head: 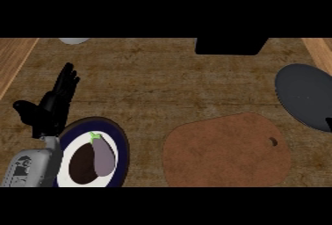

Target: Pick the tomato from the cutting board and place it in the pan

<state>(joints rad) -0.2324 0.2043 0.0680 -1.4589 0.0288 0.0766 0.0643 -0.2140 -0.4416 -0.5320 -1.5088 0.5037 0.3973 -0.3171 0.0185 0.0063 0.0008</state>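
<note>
**Left hand open at the near left; no tomato to be seen on the board**

Fingers of the left hand (55, 103) stand straight and point toward the far side, the thumb spread out to the left; it has hold of nothing. Its grey forearm (32, 169) comes in at the near left corner and is cut off by the lower edge. The right hand shows only as a small black bit at the right edge, by the pan.

Just right of the wrist lies a round plate (115, 132) with a dark blue rim and a white middle. The forearm covers its left edge, and its near edge is cut off at the bottom. On the plate rests a pale purple eggplant (102, 157) with a green stem at its far end; a dark round patch sits on the white beside it, on the left.

Further right, on the brown table (168, 74), lies the cutting board (224, 151), a rounded reddish-brown slab with a small dark hole near its right edge. Its surface shows only bare wood, and the tomato cannot be made out there or anywhere else in the view, so nothing can be said of its look.

At the far right sits the pan (304, 94), a dark grey round shape cut off by the right edge; its inside appears as plain dark surface. A black block (230, 45) at the far edge and a pale grey object (74, 40) at the far left are both cut off at the top and hard to identify. Lighter wooden strips border the table at both sides.
</note>
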